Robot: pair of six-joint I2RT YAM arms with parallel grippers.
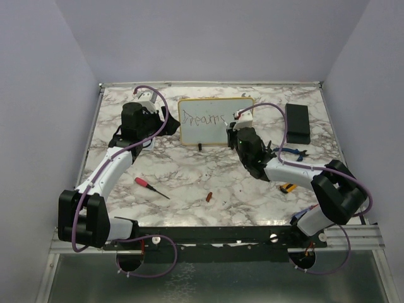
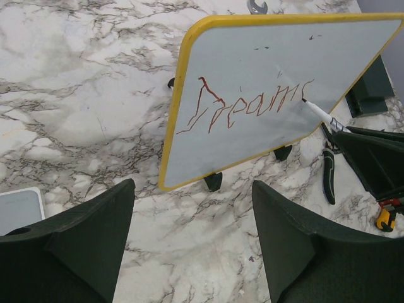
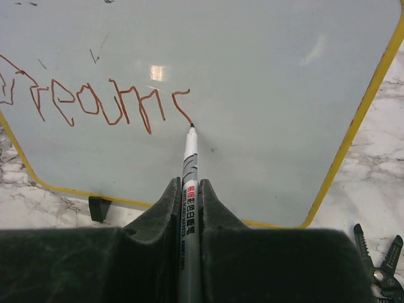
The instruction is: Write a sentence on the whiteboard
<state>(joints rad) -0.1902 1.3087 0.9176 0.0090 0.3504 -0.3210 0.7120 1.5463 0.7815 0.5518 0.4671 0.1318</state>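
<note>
Right gripper (image 3: 189, 189) pinches the marker (image 3: 189, 161), tip on the whiteboard (image 3: 271, 69); keep pressure light, finish the s; left gripper (image 2: 192, 218) hangs spread

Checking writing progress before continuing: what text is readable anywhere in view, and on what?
"Dreams", last letter looking unfinished: red handwriting on the whiteboard.
Print on the marker barrel: red label and dark characters, too small to read.
No other text visible.
</note>
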